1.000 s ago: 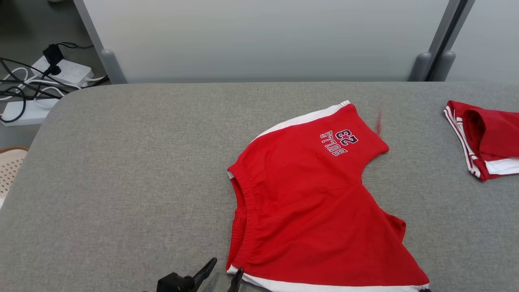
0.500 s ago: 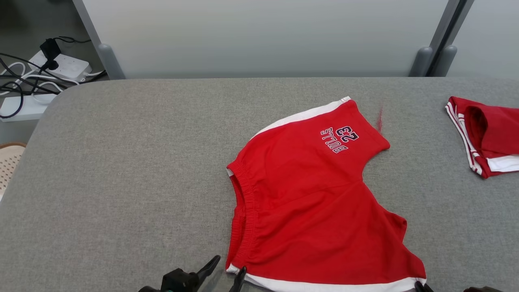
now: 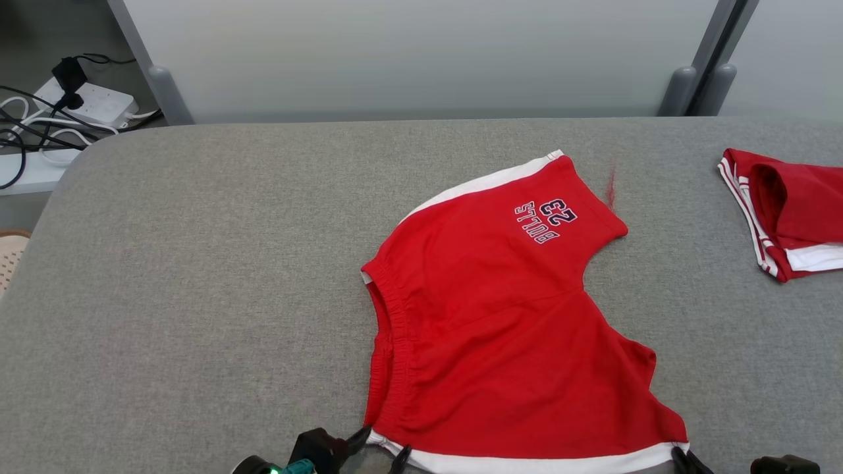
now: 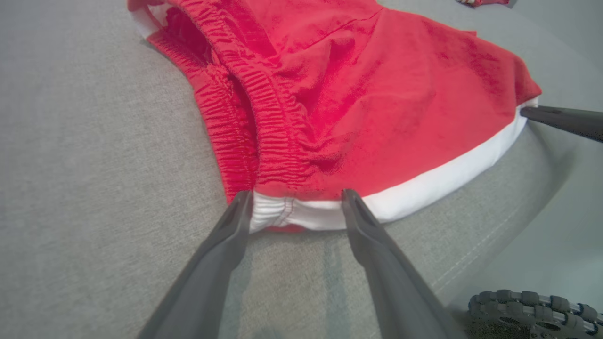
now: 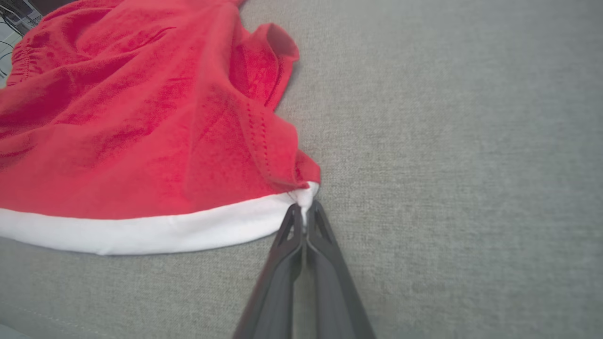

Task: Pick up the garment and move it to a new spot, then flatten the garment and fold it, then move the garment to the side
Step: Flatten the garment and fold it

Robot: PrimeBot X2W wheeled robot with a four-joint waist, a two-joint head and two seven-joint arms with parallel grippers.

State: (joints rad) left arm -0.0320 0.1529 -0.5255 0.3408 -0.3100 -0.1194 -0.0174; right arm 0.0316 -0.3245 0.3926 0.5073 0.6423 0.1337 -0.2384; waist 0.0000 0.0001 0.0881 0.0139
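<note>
Red shorts, gathered elastic waistband, white hem band, on grey woven tabletop. Left gripper spread at near-left corner; right gripper clamps near-right corner.

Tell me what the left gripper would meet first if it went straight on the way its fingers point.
The red shorts: the left gripper has its open fingers either side of the white-trimmed corner by the elastic waistband, so it would likely meet that corner first.
</note>
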